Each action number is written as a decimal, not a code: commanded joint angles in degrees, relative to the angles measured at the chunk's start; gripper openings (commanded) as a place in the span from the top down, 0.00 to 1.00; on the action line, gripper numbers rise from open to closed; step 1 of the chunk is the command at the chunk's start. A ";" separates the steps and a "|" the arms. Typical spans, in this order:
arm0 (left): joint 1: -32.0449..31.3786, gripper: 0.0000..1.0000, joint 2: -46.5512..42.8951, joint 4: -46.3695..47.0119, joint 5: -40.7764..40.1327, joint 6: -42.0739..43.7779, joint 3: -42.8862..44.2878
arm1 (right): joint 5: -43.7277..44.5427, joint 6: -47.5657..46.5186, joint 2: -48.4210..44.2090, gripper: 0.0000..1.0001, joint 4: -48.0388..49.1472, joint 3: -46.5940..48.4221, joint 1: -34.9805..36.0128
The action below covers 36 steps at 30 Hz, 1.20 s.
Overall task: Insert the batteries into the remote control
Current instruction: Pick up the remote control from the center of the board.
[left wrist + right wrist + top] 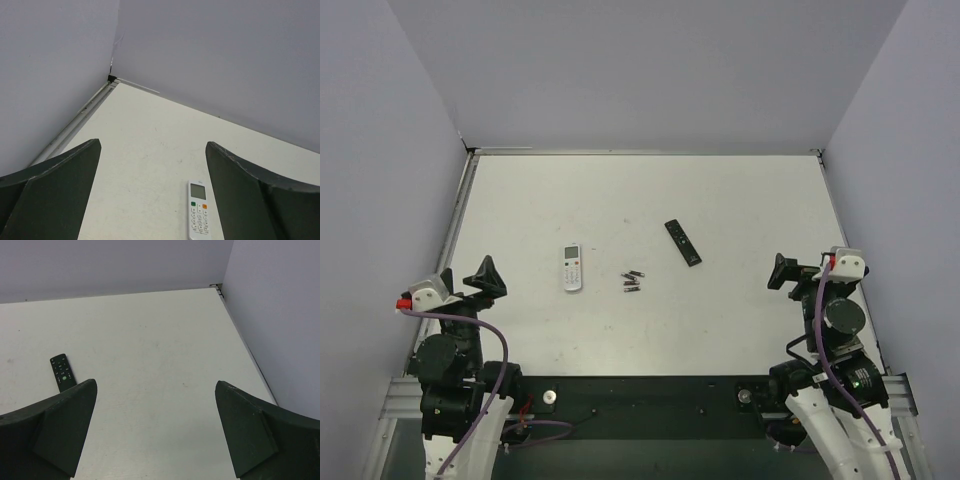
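Observation:
The white remote control [572, 267] lies face up on the table, left of centre, its screen at the far end; it also shows in the left wrist view [198, 210]. A few tiny dark batteries [632, 281] lie just right of it. My left gripper [486, 276] is open and empty, near the left edge, well left of the remote. In its own view the left gripper [152, 150] has wide-apart fingers. My right gripper [782, 272] is open and empty at the right side; the right gripper [156, 390] faces bare table.
A slim black remote [683, 242] lies right of centre, behind the batteries, and shows in the right wrist view [62, 372]. Grey walls close the table on the left, back and right. Arm bases and cables sit at the near edge.

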 commanded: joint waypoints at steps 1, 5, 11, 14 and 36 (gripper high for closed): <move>0.46 0.03 -3.81 -0.54 -1.72 -1.18 0.61 | 2.89 -0.66 1.22 0.00 1.17 1.68 1.23; 0.37 0.03 -1.01 -2.92 -0.68 -3.29 2.01 | 3.95 0.39 0.52 0.00 1.69 0.37 1.75; 0.37 0.03 10.41 -6.52 1.17 -9.08 4.83 | 3.34 1.36 0.61 0.00 1.88 -0.69 3.86; 0.37 0.02 17.35 -7.14 3.63 -10.23 6.14 | 3.07 0.75 -0.27 0.00 2.14 -1.22 5.18; -11.06 0.03 82.39 -16.54 11.36 -11.55 35.58 | 2.90 0.48 -5.19 0.00 2.40 -2.10 7.64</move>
